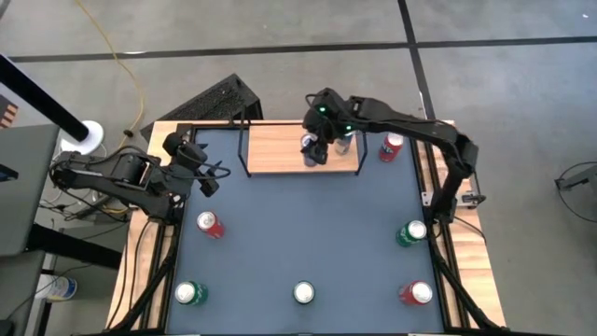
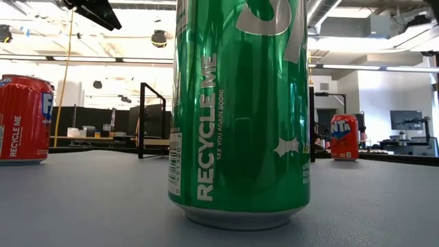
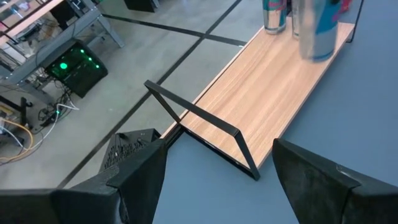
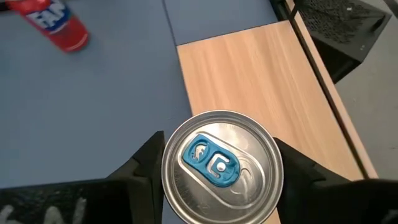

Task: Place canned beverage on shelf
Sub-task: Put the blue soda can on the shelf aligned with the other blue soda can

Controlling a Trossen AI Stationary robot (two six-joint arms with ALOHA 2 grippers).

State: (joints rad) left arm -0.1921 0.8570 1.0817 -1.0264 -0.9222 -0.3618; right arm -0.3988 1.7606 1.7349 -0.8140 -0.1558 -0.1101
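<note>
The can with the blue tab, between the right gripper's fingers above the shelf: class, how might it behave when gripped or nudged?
The can looks like smooth, shiny metal, so it may slip in the right gripper. It is tall and narrow, so a sideways nudge could tip it on the shelf, and it would probably roll. Its tab looks unopened, so it is likely full and fairly heavy.

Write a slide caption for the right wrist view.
Right end effector grips a can above the wooden shelf.

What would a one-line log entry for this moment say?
right claw: around blue-tab can over shelf | left claw: open, idle at shelf's left end | second can: on shelf
</note>
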